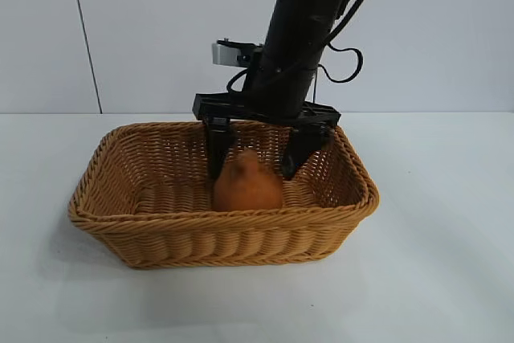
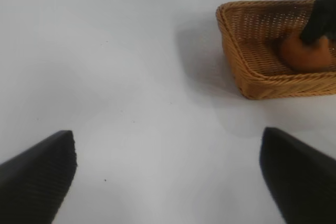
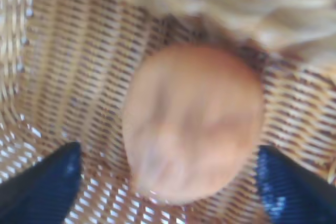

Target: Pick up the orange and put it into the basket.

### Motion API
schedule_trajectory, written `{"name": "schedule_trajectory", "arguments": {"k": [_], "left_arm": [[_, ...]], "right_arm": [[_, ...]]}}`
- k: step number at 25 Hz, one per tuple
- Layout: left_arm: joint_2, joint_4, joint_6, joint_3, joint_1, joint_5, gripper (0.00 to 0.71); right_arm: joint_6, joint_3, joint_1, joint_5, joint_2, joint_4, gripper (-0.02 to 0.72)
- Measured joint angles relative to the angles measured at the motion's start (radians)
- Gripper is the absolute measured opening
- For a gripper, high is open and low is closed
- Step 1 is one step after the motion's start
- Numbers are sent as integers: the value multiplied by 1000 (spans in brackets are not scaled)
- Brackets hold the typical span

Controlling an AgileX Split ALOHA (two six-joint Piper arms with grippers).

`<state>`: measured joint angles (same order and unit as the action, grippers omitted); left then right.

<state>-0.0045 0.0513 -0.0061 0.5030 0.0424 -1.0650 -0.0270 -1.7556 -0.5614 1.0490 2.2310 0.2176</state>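
The orange [image 1: 246, 185] lies on the floor of the wicker basket [image 1: 152, 234], near its front wall. My right gripper [image 1: 255, 168] reaches down into the basket with its fingers spread wide on either side of the orange, not touching it. In the right wrist view the orange [image 3: 194, 121] sits on the woven floor between the two fingers [image 3: 44, 184], with gaps on both sides. My left gripper [image 2: 168, 174] is open and empty above bare table; the left wrist view shows the basket [image 2: 247, 80] and orange [image 2: 304, 53] far off.
The basket stands in the middle of a white table [image 1: 434, 279]. A white wall rises behind it. The left arm does not show in the exterior view.
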Motion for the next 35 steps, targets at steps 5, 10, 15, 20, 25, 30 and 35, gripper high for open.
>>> {"name": "schedule_trajectory", "arguments": {"k": [5,10,15,20,25,30,35], "left_arm": [[0,0,0,-1,0,0,672],[0,0,0,-1,0,0,672],[0,0,0,-1,0,0,672],[0,0,0,-1,0,0,672],[0,0,0,-1,0,0,672],[0,-2,0,-1,0,0,672],[0,-2,0,-1,0,0,672]], "right_arm": [[0,0,0,29,-14,-7,693],[1,-48,-2,121,-57,-43,694],[45,-197,-3,157,-85,-131,694],[63,-294,-2,158,-112,-230,694],[63,-299,54,162,-136,-269,694],[62,-299,178,163,-137,-274,694],[53,-299,321,163,-137,-280,694]]}}
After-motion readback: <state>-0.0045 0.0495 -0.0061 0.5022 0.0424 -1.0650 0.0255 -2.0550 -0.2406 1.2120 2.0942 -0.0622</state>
